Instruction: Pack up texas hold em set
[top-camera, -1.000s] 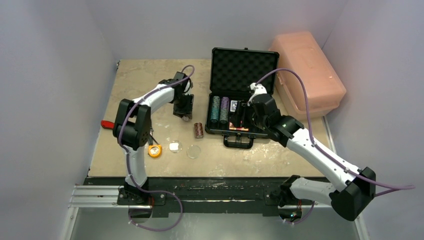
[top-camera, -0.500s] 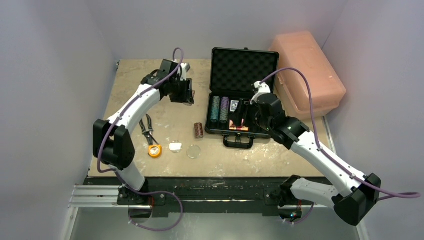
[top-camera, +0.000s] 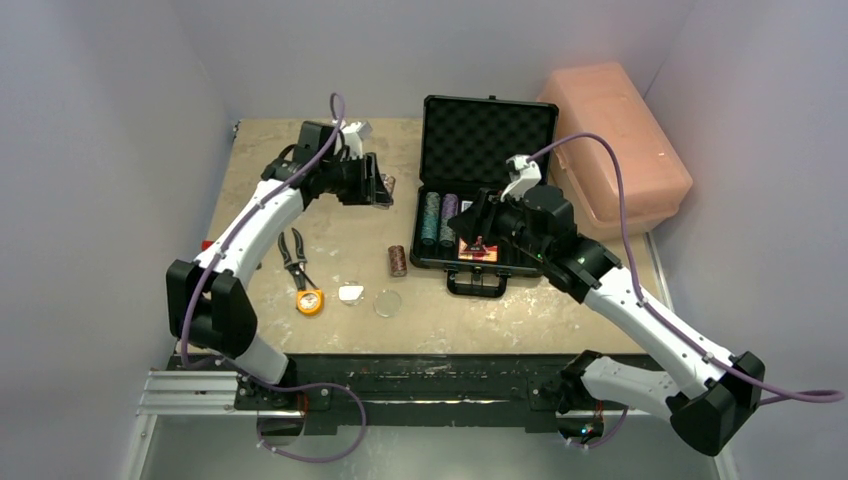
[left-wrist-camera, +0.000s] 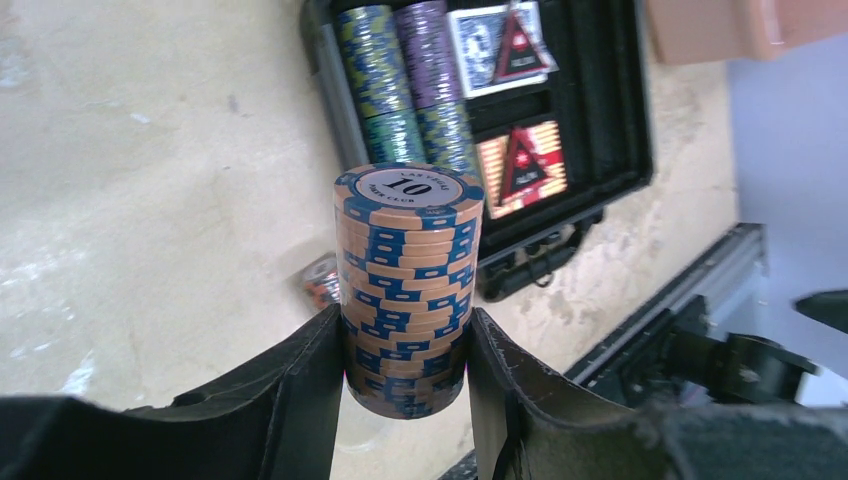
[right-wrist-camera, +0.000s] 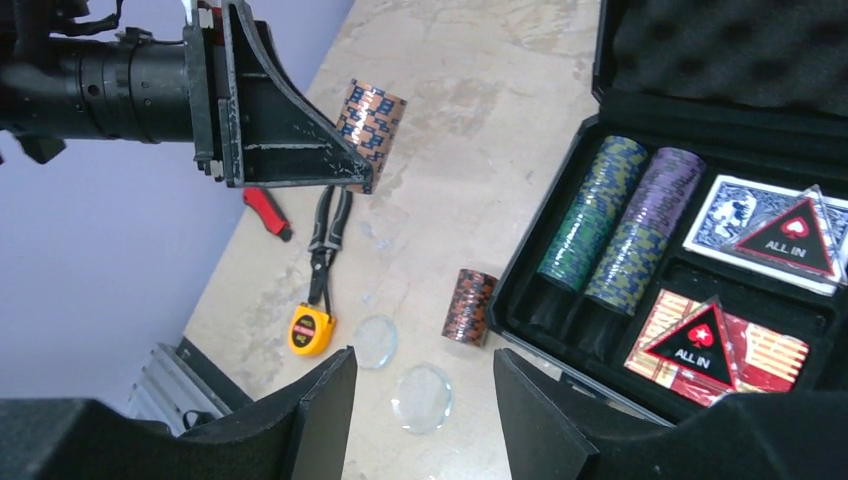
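Note:
The black briefcase (top-camera: 487, 140) lies open at the table's back, egg-crate foam in its lid. It holds a teal chip stack (top-camera: 431, 218), a purple chip stack (top-camera: 449, 213) and two card decks (right-wrist-camera: 765, 230) (right-wrist-camera: 720, 350) with "ALL IN" triangles on them. My left gripper (top-camera: 383, 187) is shut on a tan and blue chip stack (left-wrist-camera: 408, 280), held in the air left of the case. A brown chip stack (top-camera: 398, 260) lies on the table by the case. Two clear discs (top-camera: 350, 294) (top-camera: 387, 303) lie in front. My right gripper (top-camera: 478, 222) is open and empty above the case's front.
A big pink plastic box (top-camera: 615, 150) stands at the back right, right of the case. An orange tape measure (top-camera: 310, 301), black pliers (top-camera: 293, 255) and a red-handled tool (top-camera: 212, 247) lie on the left part of the table.
My left gripper has risen from the table with the tan and blue chip stack and moved toward the back. My right gripper has lifted off the card decks and tilted left.

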